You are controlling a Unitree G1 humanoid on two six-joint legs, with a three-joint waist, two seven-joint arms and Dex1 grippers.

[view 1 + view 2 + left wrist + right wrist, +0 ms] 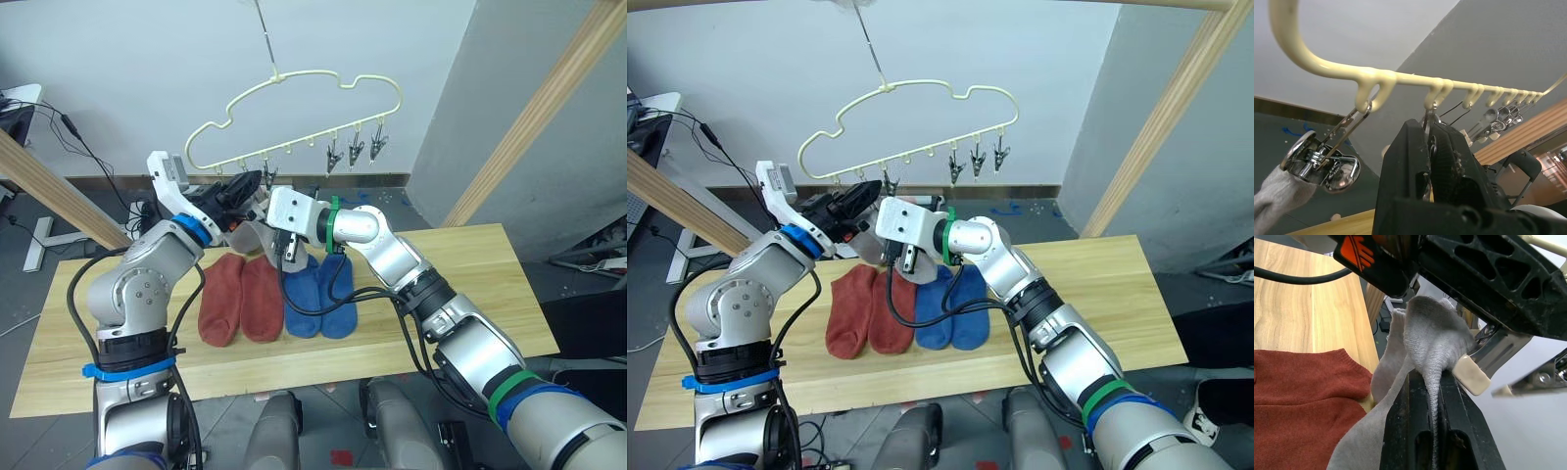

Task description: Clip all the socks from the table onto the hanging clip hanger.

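Behind the plank table (460, 294) a pale wall backs the yellow hanger (294, 108), which hangs from a hook above the table's far edge, its row of clips running left to right. On the table lie two red socks (240, 299) and two blue socks (318, 299), side by side, toes toward me.

My left gripper (1430, 161) is raised to the hanger's left end, its fingers closed on the levers of the second clip (1428, 128) from that end. That clip's mouth is sprung open. The first clip (1322, 164), just beside it, already bites a grey sock (1276, 196).

My right gripper (1432, 396) is clamped on the other grey sock (1435, 340), a fold of fabric pinched between its fingers, the cuff bulging above them and the rest trailing down toward the table.

What the next move turns on, I judge: the sock's cuff is already in the mouth of the clip my left gripper holds, between its jaws, and the sock's long axis hangs roughly vertical. So the left gripper must let go of the levers to let the clip bite the cuff, while the right holds the sock still and then releases it. A rough release could push the hanger into a swing.
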